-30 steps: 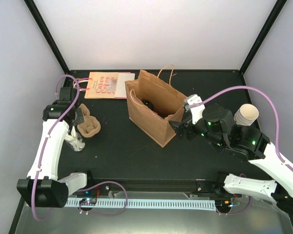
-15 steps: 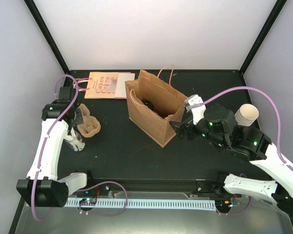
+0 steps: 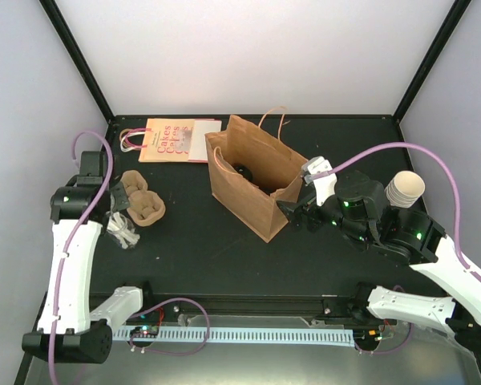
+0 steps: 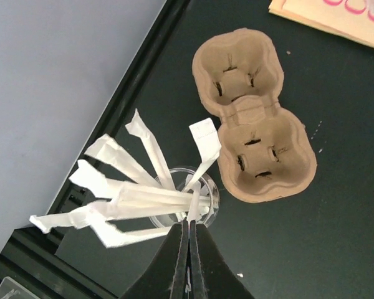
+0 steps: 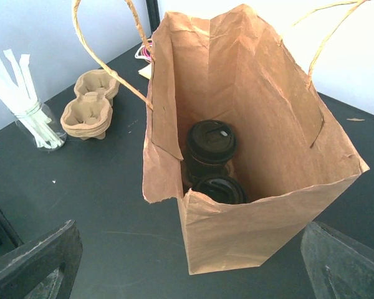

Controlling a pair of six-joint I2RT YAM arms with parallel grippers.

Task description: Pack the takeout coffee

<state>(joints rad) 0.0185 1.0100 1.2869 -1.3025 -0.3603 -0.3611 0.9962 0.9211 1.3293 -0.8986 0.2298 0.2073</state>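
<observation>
My left gripper [image 4: 188, 249] is pinched tight on 1 wrapped straw [image 4: 206, 140] in the jar [image 4: 213, 202]. The right gripper [image 5: 187, 268] is spread wide beside the brown bag [image 5: 262, 112], holding nothing; the takeout coffee [image 5: 210, 142] sits inside it.

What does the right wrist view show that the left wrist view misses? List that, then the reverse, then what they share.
Only right wrist: the open brown paper bag with two black-lidded takeout coffee cups inside, and the right pincer wide open. Only left wrist: the left pincer shut on one wrapped straw, and a corner of the pink-printed paper. Both: the pulp cup tray and the glass jar of wrapped straws.
</observation>
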